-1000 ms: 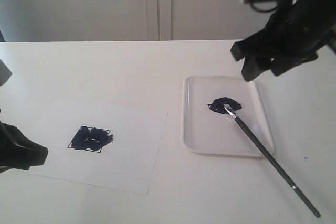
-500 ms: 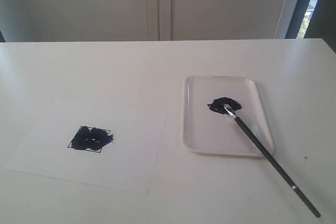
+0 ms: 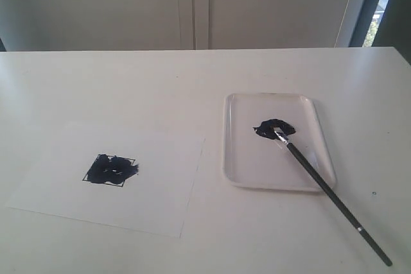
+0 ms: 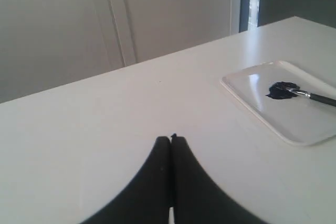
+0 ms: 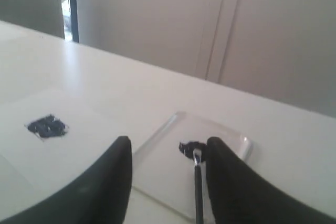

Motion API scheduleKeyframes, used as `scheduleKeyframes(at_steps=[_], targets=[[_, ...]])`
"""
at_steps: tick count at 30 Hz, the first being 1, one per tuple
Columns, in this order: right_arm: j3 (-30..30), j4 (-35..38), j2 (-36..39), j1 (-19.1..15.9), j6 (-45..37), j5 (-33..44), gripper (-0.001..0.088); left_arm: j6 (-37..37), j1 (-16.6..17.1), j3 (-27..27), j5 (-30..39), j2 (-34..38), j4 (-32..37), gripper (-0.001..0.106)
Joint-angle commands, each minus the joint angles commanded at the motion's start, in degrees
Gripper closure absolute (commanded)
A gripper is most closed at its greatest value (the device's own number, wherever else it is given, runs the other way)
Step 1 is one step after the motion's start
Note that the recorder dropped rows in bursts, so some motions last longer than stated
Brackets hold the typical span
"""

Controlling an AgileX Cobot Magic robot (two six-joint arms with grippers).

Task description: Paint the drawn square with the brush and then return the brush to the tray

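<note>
We judge the task done: brush [image 3: 314, 178] propped on the tray [image 3: 257, 158], drawn square [image 3: 110, 170] filled, left jaws clenched empty, right jaws released.

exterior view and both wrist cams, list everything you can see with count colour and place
table: one, white, under everything
paper sheet: one, white, left on table
drawn square: one, black outline smeared dark blue-black, on the paper
tray: one, translucent white, right of paper
paint blob: one, dark blue-black, in tray
brush: one, black handle, bristles at blob, handle over tray rim
left gripper: one, black, shut, above table
right gripper: one, black, open, facing tray
</note>
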Motion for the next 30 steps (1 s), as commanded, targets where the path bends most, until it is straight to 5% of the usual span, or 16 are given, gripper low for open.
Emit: scheduleKeyframes(at_steps=[7,23,26,30], targets=[[2.6,5.6,0.0,0.0,0.7,-1.0,0.0443,-0.3,0.0,0.4,2.9,0.0,-0.2,0.105],[4.6,5.6,-0.3,0.0,1.2,-3.8,0.0443,0.0,0.0,0.6,2.8,-0.1,0.0,0.105],[9.0,1.9,-0.8,0.0,1.5,-8.1,0.0443,0.0,0.0,2.6,1.9,-1.2,0.0,0.105],[18.1,-11.9,-3.2,0.0,1.5,-14.7,0.0443,0.1,0.0,8.9,-1.4,-3.6,0.2,0.105]])
